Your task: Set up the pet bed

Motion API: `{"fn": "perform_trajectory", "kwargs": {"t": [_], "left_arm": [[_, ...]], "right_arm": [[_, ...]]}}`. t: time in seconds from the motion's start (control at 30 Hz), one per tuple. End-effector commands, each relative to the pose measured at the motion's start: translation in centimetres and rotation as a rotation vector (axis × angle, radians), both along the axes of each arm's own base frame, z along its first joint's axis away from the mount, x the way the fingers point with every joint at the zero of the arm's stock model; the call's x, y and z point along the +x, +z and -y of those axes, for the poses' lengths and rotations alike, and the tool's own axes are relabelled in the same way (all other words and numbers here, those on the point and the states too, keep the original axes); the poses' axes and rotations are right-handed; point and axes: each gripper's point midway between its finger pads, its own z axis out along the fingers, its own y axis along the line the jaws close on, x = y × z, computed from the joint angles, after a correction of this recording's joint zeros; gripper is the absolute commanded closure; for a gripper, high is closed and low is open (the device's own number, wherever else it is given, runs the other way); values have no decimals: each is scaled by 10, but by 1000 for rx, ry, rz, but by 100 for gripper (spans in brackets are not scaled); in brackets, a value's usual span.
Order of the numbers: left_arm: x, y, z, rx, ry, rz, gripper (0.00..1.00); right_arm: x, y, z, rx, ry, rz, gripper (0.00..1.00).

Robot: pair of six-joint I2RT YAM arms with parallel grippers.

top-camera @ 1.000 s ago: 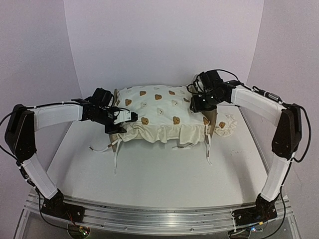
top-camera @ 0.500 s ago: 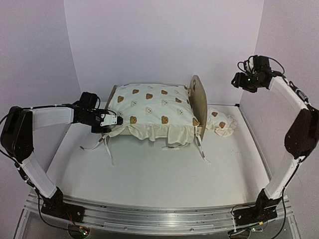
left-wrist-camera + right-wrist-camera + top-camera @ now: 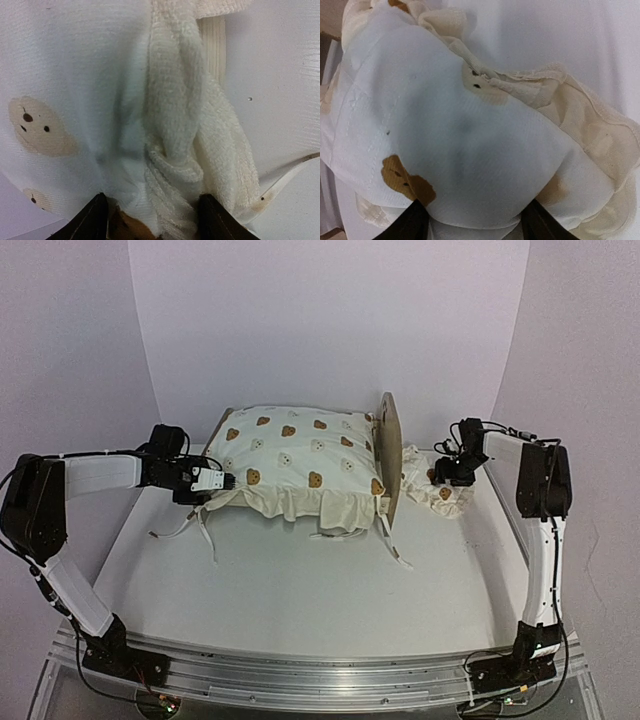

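Between the left fingers [image 3: 92,222], which stand part-way apart, the frilled edge of the duvet [image 3: 170,165] lies loose. Beyond them, the pet bed [image 3: 388,455] rests on the counter [image 3: 300,590]. The pillow [image 3: 470,130] fills the gap between the right fingers [image 3: 415,225]; whether they grip it cannot be told.

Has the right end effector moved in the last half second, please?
Yes: the right end effector dropped from high near the wall down and left onto the pillow beside the end board.
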Motion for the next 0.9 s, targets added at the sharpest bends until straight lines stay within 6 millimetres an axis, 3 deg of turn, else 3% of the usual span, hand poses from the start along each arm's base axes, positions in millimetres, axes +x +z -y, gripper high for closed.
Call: {"fn": "perform_trajectory", "kwargs": {"t": [0.0, 0.1, 0.17, 0.27, 0.33, 0.5, 0.57, 0.67, 0.77, 0.87], "left_arm": [[-6, 15, -9, -6, 10, -18, 33], [-17, 36, 1, -76, -22, -37, 29], [-27, 55, 10, -135, -62, -44, 27], [-44, 81, 24, -226, -127, -34, 25], [-54, 97, 30, -278, -153, -28, 21], [-74, 118, 38, -366, -181, -64, 19], [-78, 124, 39, -393, -177, -57, 19], [-82, 125, 41, -420, -178, -59, 19], [-86, 126, 43, -440, -187, -62, 19], [-89, 125, 44, -455, -190, -69, 19]], "right_arm": [[-4, -6, 5, -7, -60, -31, 60], [-7, 17, 7, 15, -119, -9, 90], [-5, 44, 7, 38, -158, 32, 100], [-1, 106, 9, 75, -222, 144, 100], [0, 160, 11, 117, -273, 245, 100], [-14, 277, 5, 225, -376, 494, 100], [-22, 320, -16, 260, -363, 614, 100], [-36, 368, -74, 348, -285, 751, 100], [-44, 392, -133, 437, -210, 802, 100], [-47, 396, -190, 573, -165, 794, 100]]}}
